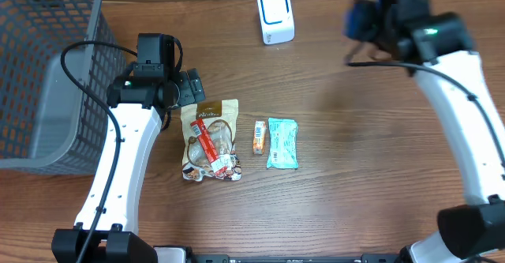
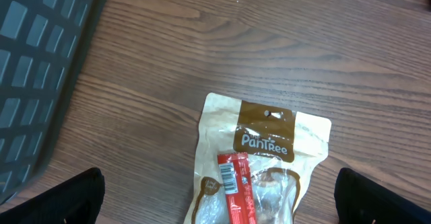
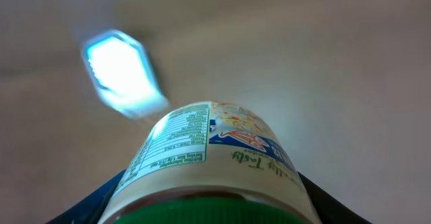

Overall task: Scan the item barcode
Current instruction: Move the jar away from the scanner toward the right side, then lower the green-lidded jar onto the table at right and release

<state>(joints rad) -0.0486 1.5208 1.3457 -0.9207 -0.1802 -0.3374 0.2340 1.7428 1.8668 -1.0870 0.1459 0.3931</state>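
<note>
The right fingers clamp a green-lidded labelled jar before the glowing white scanner, scan seemingly over; left fingers apart.

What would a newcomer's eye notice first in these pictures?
First, the labelled bottle with a green cap, held in the right gripper at the far side of the wooden table, right of the white box-shaped scanner. Then the brown snack pouch at the centre, under the open left gripper.
</note>
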